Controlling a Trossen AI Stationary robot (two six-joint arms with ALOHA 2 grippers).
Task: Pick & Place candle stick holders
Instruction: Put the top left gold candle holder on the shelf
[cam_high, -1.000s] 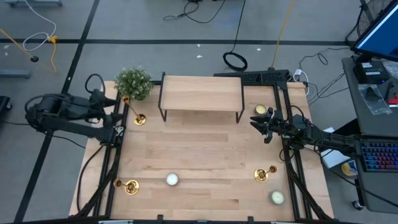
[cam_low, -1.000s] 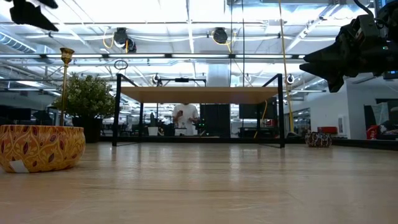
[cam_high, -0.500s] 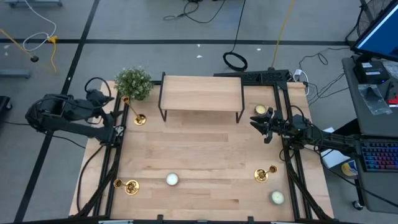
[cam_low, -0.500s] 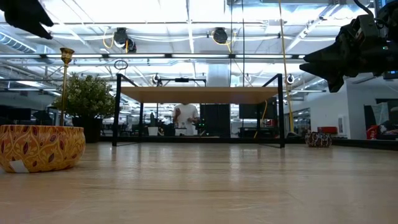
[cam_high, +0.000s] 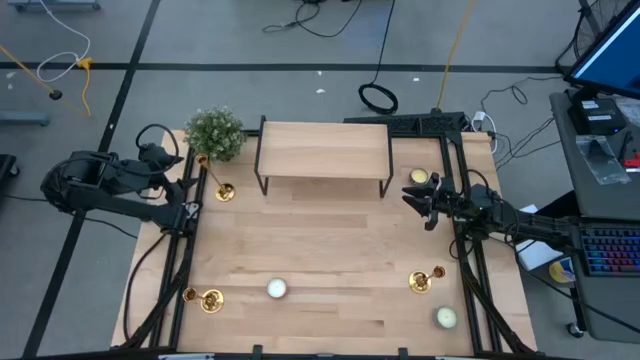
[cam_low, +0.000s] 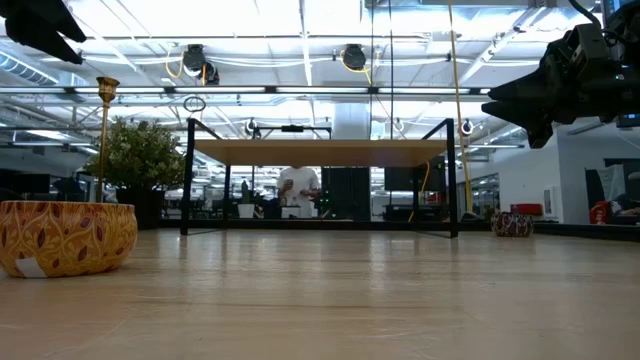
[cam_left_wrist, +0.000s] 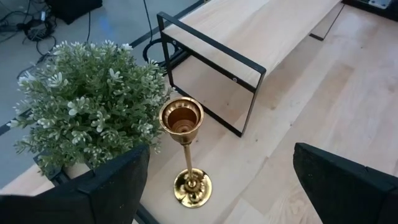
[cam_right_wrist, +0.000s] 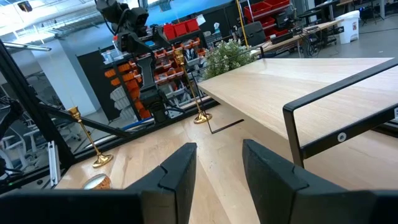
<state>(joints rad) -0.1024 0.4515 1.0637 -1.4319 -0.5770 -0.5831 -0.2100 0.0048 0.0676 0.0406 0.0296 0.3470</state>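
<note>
The left gripper (cam_high: 178, 158) hung wide open and empty at the table's (cam_high: 330, 250) left edge, beside a candlestick (cam_left_wrist: 185, 151). The right gripper (cam_high: 413, 203), partly open, held nothing.

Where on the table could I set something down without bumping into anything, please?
The widest bare stretch is mid-table, between the raised wooden shelf and the white candle. The shelf top is bare too. It is crowded at the far left corner, where the tall candle stick holder stands beside the plant with the left pincer nearby.
</note>
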